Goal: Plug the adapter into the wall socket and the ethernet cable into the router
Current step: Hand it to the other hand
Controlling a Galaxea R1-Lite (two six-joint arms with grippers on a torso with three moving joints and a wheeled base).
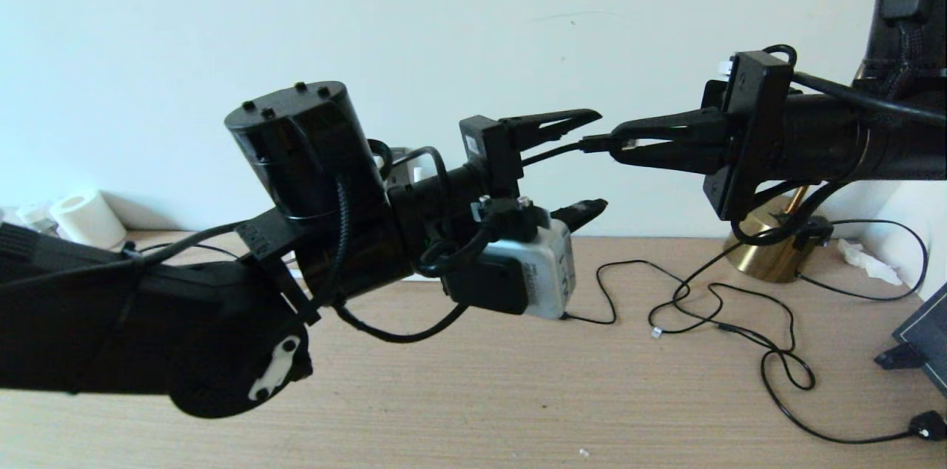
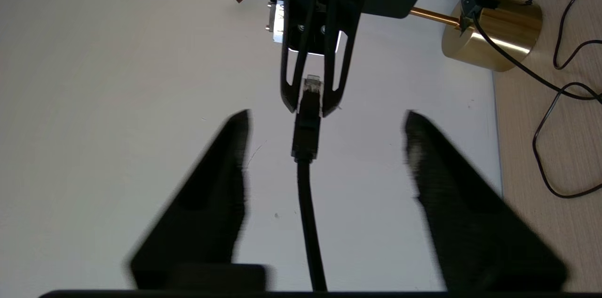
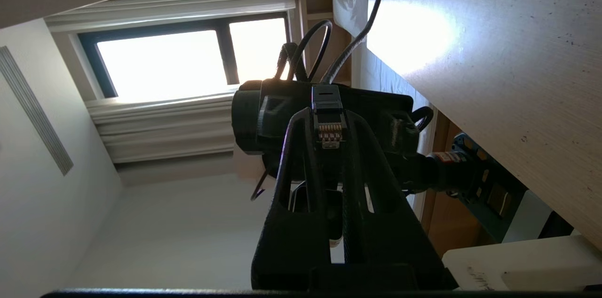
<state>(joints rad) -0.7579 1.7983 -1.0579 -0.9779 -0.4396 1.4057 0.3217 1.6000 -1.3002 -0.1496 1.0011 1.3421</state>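
Observation:
Both arms are raised above the table and face each other. My right gripper (image 1: 618, 140) (image 3: 329, 117) is shut on the plug end of the black ethernet cable (image 1: 595, 143) (image 3: 328, 131), and the plug's gold contacts show between its fingers. The cable (image 2: 305, 185) runs from that plug straight back between the fingers of my left gripper (image 1: 599, 158) (image 2: 328, 117). That gripper is open, its fingers blurred and standing well clear of the cable on both sides. The adapter, the wall socket and the router are out of view.
On the wooden table (image 1: 518, 395) lie loose thin black cords (image 1: 740, 328) ending in a small black plug (image 1: 928, 424). A brass lamp base (image 1: 769, 254) stands at the back right. A dark panel (image 1: 925, 336) sits at the right edge, a paper roll (image 1: 81, 217) at the far left.

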